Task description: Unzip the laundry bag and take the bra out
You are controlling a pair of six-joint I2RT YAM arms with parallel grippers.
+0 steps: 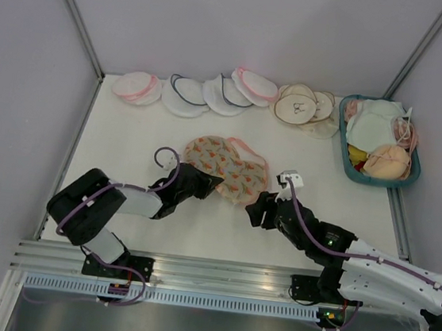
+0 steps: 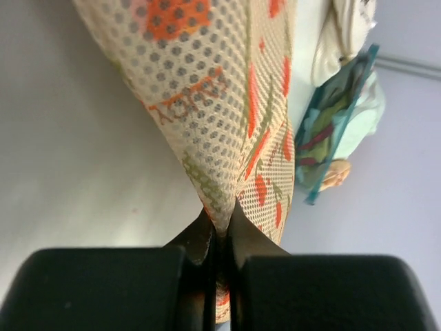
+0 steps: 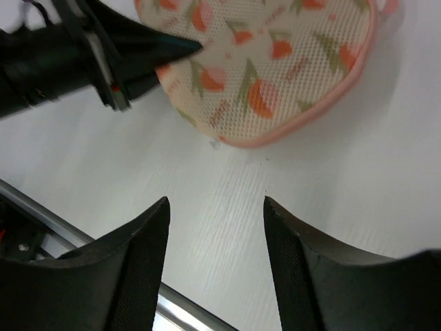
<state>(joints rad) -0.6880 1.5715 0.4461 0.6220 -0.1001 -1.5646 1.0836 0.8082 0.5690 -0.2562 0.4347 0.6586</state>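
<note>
Laundry bag [image 1: 227, 165] held partly lifted mid-bench [image 1: 128, 139], two lobes, pink trim along the edge. Left claw [image 1: 209, 182] clamped tight on a fold of the bag's mesh at the near edge of the left lobe; in the left wrist view the fabric is pulled up into a peak between the closed fingers [image 2: 207, 238]. Left arm low, elbow folded at left, forearm reaching right. Right claw [image 3: 217, 203] stands apart, holding nothing, over bare bench just short of the bag's right lobe; right arm stretched in from lower right. Zip puller hard to make out; bag's inside hidden. Round pouches [image 1: 221, 94] at the back, teal basket [image 1: 379, 182] far right.
</note>
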